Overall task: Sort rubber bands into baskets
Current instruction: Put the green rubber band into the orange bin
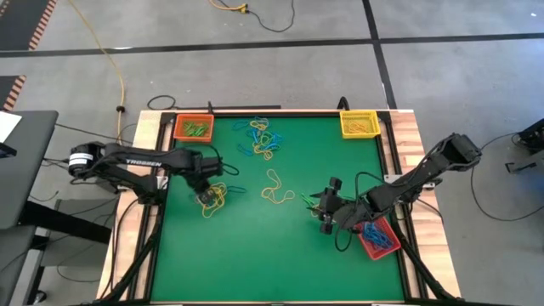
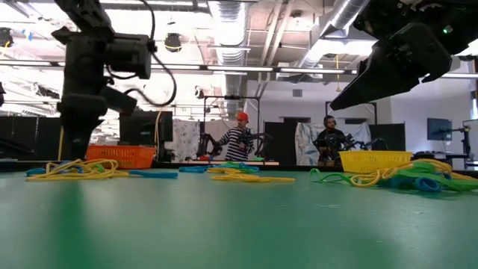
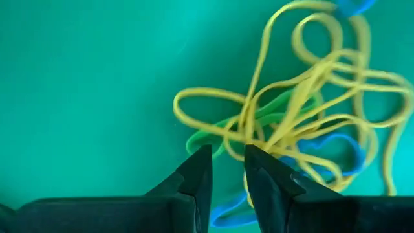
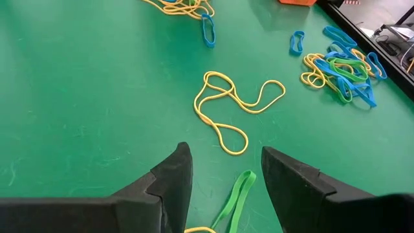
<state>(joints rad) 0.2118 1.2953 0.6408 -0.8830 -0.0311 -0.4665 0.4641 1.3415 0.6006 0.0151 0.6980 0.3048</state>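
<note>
A few rubber bands [image 1: 263,140] lie in the baskets [image 1: 359,124], most still loose; left gripper [image 1: 206,197] nearly clenched over a yellow tangle [image 3: 304,123], grasp uncertain; right gripper [image 1: 325,206] released

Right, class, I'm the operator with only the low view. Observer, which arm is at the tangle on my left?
Observer: The left arm; the left hand is down at a yellow, green and blue rubber band tangle.
Operator: What's in the orange basket?
Observer: Green rubber bands lie in the orange basket.
Operator: Where's the red basket?
Observer: The red basket, holding blue rubber bands, sits by the table's right edge, beside the right arm.
</note>
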